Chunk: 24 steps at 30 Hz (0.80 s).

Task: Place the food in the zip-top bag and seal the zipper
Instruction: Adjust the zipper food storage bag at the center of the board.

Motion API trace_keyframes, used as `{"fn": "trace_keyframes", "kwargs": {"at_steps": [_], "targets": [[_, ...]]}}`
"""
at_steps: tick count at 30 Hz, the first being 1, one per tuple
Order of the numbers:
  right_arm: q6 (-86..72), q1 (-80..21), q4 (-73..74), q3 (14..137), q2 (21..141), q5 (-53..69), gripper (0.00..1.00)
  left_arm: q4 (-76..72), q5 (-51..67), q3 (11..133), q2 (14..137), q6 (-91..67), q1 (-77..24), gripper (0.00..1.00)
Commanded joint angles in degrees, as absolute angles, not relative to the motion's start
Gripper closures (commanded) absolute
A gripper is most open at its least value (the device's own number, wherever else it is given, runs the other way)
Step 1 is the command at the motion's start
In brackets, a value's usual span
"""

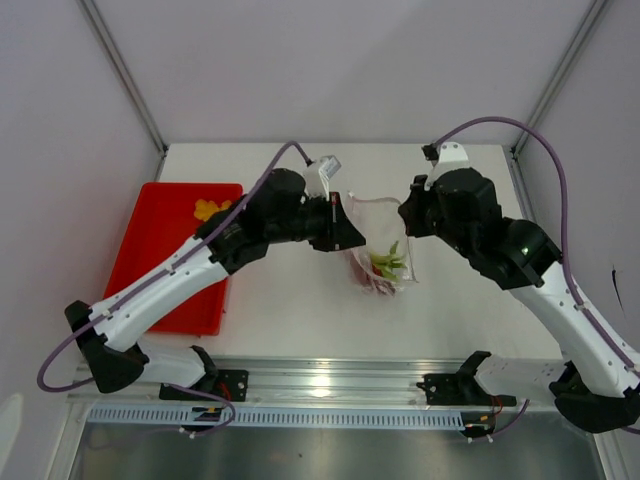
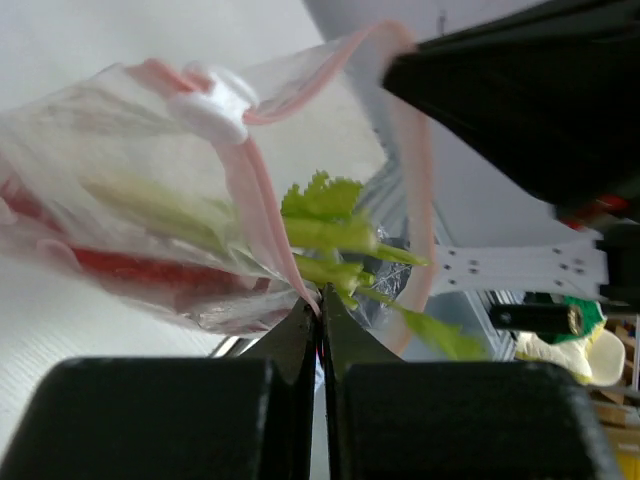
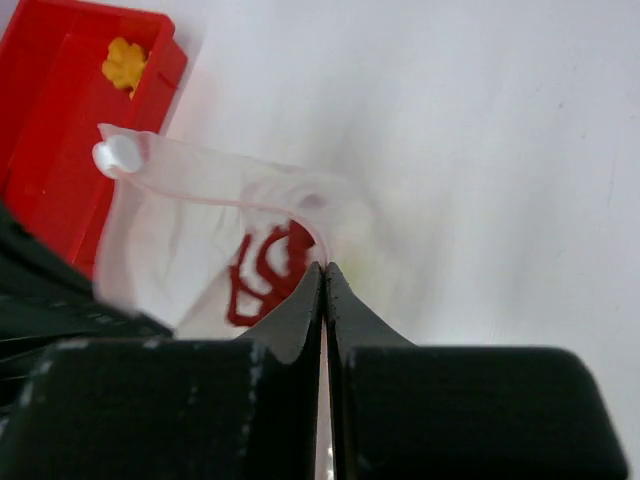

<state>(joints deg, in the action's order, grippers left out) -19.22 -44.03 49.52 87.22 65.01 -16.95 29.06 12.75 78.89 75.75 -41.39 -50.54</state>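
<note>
The clear zip-top bag [image 1: 383, 250] hangs between both grippers above the table. Inside it lie light green stalks [image 1: 389, 263] and red food [image 1: 368, 280]. My left gripper [image 1: 352, 236] is shut on the bag's left mouth edge; in the left wrist view its tips [image 2: 321, 291] pinch the pink zipper [image 2: 262, 205] just below the white slider [image 2: 216, 106], with the stalks [image 2: 328, 236] behind. My right gripper [image 1: 405, 216] is shut on the bag's right mouth edge [image 3: 323, 268], and the red crab [image 3: 266, 276] shows through the plastic. The mouth gapes open.
A red tray [image 1: 165, 270] lies at the left of the table with a yellow-orange piece [image 1: 207, 209] in its far end; the right wrist view shows the same tray [image 3: 60, 130] and piece [image 3: 125, 62]. The right arm's black body [image 2: 530, 90] looms close to the left gripper.
</note>
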Motion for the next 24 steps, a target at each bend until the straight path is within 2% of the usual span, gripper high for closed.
{"fn": "trace_keyframes", "kwargs": {"at_steps": [1, 5, 13, 17, 19, 22, 24], "targets": [[-16.26, -43.33, 51.07, 90.27, 64.78, -19.52, 1.0, 38.4, 21.7, 85.96, 76.37, -37.26, -49.4, 0.99], [-16.35, -39.57, 49.39, 84.38, 65.12, -15.82, 1.0, 38.85, 23.64, 84.81, 77.08, -36.56, -48.43, 1.0], [-12.48, -38.32, 53.96, 99.31, 66.62, -17.5, 1.0, 40.61, 26.37, 92.38, 74.71, -35.6, -48.34, 1.0], [-13.71, -37.97, 51.07, 92.66, 65.22, -14.94, 1.0, 39.73, 24.26, 85.88, 75.14, -35.69, -47.99, 0.99], [-12.75, -37.71, 49.23, 88.7, 64.87, -17.82, 1.0, 38.67, 22.68, 84.12, 76.98, -35.16, -47.81, 0.99], [-10.02, -36.31, 50.88, 93.04, 65.83, -21.87, 1.0, 38.23, 23.55, 88.05, 81.54, -35.16, -47.11, 0.99], [-9.06, -35.77, 52.81, 98.75, 66.44, -22.41, 1.0, 37.97, 26.08, 96.04, 86.19, -35.59, -47.28, 1.0]]}}
